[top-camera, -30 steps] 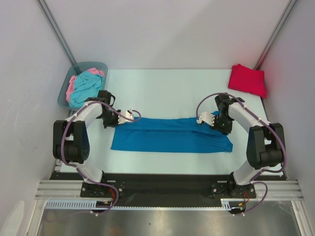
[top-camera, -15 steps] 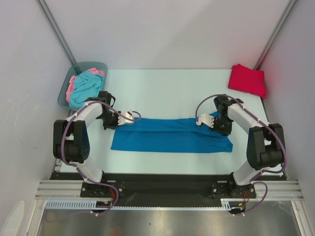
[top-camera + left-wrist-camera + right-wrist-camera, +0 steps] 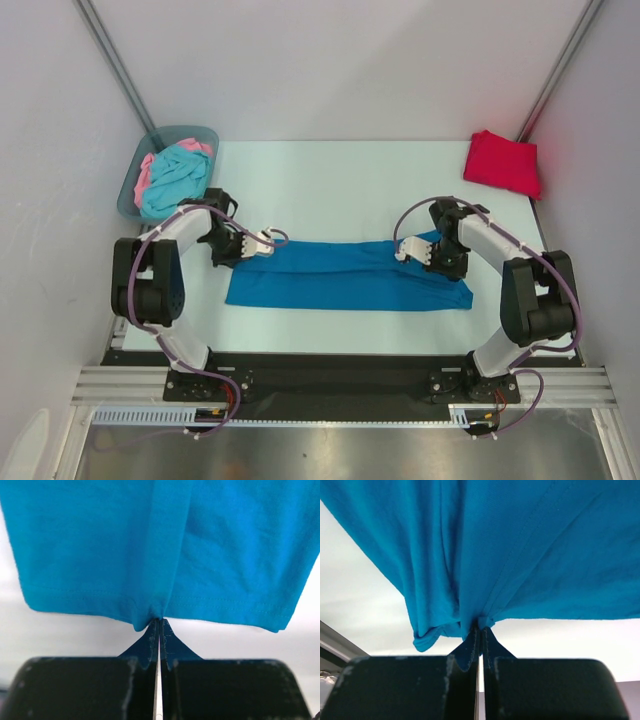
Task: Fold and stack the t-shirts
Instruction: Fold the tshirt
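Shift: both hands have drifted a little inward and toward the near edge over the last second.
Left hand: fingers pressed together, with a tuck of the hem of the blue t-shirt (image 3: 345, 275) nipped at their tips. The wrist view shows the cloth hanging from the pinch.
Right hand: closed the same way on a bunched seam at the other end of the same garment, with folds gathering into the grip.
Blue t-shirt: stretched as a long band across the middle of the counter (image 3: 340, 185). It is held midway along both ends, and the rest lies flat.
Red t-shirt: a compact bundle at the far right corner, well apart from the arms. It looks already folded.
Bin: the bin (image 3: 128, 195) stands at the far left, holding the turquoise t-shirt (image 3: 172, 180) and the pink t-shirt (image 3: 146, 172), both crumpled.
Progress: probably one shirt is finished and the blue one is mid-fold, its band not yet reduced to a packet.
Left: finishing the blue fold, setting it on the red one, then doing the two in the bin.
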Robot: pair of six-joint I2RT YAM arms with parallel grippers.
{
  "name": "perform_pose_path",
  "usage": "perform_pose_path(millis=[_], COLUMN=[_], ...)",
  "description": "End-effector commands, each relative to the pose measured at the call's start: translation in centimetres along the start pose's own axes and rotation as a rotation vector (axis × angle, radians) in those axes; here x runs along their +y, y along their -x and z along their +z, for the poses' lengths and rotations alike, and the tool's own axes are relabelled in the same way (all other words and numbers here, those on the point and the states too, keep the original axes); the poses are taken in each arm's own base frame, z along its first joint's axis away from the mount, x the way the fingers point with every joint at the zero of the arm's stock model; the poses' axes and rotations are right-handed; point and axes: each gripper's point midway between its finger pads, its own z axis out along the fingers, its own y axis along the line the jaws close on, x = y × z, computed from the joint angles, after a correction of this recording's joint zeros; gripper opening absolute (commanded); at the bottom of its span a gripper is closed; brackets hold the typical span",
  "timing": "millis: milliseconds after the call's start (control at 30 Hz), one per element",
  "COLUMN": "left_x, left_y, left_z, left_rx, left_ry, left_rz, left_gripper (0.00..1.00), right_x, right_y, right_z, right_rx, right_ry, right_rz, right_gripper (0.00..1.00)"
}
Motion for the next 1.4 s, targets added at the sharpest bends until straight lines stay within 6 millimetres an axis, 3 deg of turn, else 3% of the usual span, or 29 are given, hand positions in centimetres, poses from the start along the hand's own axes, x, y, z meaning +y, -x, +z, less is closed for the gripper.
perform_pose_path(millis=[0, 367, 433, 500, 533, 633, 700, 833, 933, 1033, 1067, 1200, 1267, 1367], left_x=[0.3, 0.8, 0.7, 0.7, 0.5, 0.2, 0.1, 0.2, 1.5, 4.7, 6.5, 10.4, 11.7, 12.1], left_y=[0.9, 0.8, 0.6, 0.4, 0.4, 0.1, 0.0, -0.5, -0.5, 0.5, 1.6, 4.1, 5.0, 5.5], left_z=[-0.2, 0.1, 0.1, 0.2, 0.2, 0.1, 0.0, -0.4, -1.3, -3.2, -4.6, -6.9, -7.1, -5.4], left_rx=[-0.026, -0.006, 0.005, 0.015, 0.018, 0.033, 0.040, 0.072, 0.075, 0.041, 0.009, -0.097, -0.138, -0.158], left_ry=[-0.015, -0.020, -0.025, -0.028, -0.040, -0.057, -0.067, -0.073, -0.033, 0.058, 0.116, 0.220, 0.249, 0.253], left_rz=[0.017, 0.014, 0.018, 0.023, 0.022, 0.032, 0.044, 0.055, 0.052, 0.021, -0.006, -0.095, -0.147, -0.187], left_gripper=[0.00, 0.00, 0.08, 0.20, 0.22, 0.39, 0.49, 0.56, 0.57, 0.57, 0.57, 0.57, 0.57, 0.57], right_x=[0.2, 0.1, 0.1, 0.1, 0.1, 0.2, 0.1, -0.4, -1.2, -3.3, -3.9, -8.2, -9.4, -11.6], right_y=[0.1, 1.2, 1.1, 1.0, 0.9, 0.8, 0.7, 0.5, 0.6, 1.8, 2.2, 4.0, 4.6, 4.8], right_z=[-0.1, 1.0, 1.2, 1.4, 1.4, 1.4, 1.4, 0.7, -0.5, -2.4, -2.9, -5.5, -5.7, -5.7], right_rx=[0.010, 0.001, 0.012, 0.025, 0.032, 0.041, 0.046, 0.054, 0.039, -0.018, -0.035, -0.140, -0.173, -0.196], right_ry=[-0.008, 0.001, 0.002, 0.009, 0.009, 0.013, 0.009, -0.016, -0.056, -0.126, -0.143, -0.290, -0.322, -0.373], right_rz=[0.010, 0.010, 0.008, 0.008, 0.008, 0.008, -0.002, -0.012, -0.008, 0.030, 0.043, 0.134, 0.186, 0.274], right_gripper=[0.00, 0.00, 0.02, 0.14, 0.25, 0.42, 0.47, 0.56, 0.57, 0.57, 0.56, 0.55, 0.58, 0.57])
